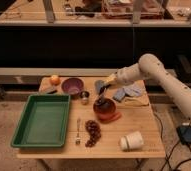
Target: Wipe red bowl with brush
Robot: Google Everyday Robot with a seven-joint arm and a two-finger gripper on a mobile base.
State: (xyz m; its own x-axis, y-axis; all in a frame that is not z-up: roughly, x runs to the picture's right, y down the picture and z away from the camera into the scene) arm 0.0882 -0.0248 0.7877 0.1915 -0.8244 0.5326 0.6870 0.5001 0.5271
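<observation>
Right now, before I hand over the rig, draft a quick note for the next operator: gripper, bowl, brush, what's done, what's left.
Gripper: tilted down, well above the back of the red bowl.
Red bowl: mid-table, right of the metal cup.
Brush: likely the dark shape reaching from the gripper into the bowl; hard to be sure.
Done: brush is at the bowl.
Left: no sign that wiping is finished; wipe the inside, then set the brush down.
</observation>
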